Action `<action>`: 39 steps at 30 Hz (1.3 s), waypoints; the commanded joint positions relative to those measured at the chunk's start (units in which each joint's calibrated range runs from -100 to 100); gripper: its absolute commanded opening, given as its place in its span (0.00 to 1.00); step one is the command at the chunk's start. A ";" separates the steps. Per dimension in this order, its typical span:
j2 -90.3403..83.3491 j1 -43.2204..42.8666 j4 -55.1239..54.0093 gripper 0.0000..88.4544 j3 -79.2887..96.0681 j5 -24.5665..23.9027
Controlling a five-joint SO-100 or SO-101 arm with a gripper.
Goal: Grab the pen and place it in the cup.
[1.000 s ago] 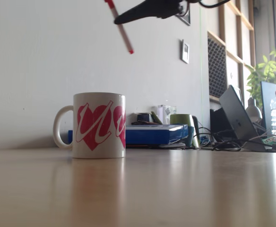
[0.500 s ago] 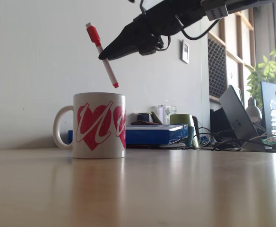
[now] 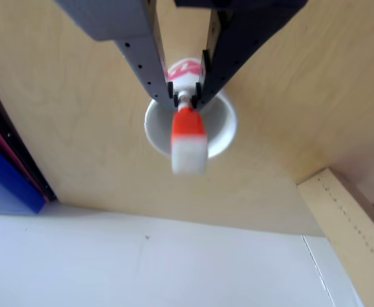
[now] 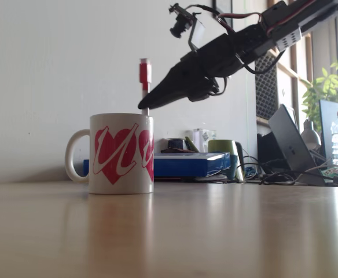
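The white mug-shaped cup (image 4: pixel 121 153) with large pink hearts, white squiggles and a side handle is seen standing upright on the pale wooden counter (image 4: pixel 215 231) in the fixed view. In the other view the cup (image 3: pixel 220 131) is looked into from above, and its plain white interior is partly covered by the pen and the pincer. The lower end of the slim white pen with an orange-red cap (image 4: pixel 144 81) is hidden behind the cup's rim in the fixed view, so its tip appears to be inside the cup's mouth; how deep it reaches cannot be told.

The black pincer (image 4: pixel 144 105) is seen just above the cup's rim, slanting down from the upper right. In the other view the pincer (image 3: pixel 186 97) is clamped on the pen's white barrel, its two fingers narrowly apart with only the barrel between them.

The pen is held nearly upright in the fixed view, cap uppermost. In the other view the pen (image 3: pixel 188 137) is seen end-on and blurred, with the white cap end nearest the camera and the orange-red band behind it.
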 commanded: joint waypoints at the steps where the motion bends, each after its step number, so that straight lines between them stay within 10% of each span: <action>1: -2.80 -0.36 -1.09 0.01 0.70 0.29; 11: -2.97 -1.20 -1.09 0.17 0.34 0.40; 39: -2.89 -2.20 -1.09 0.17 0.61 1.34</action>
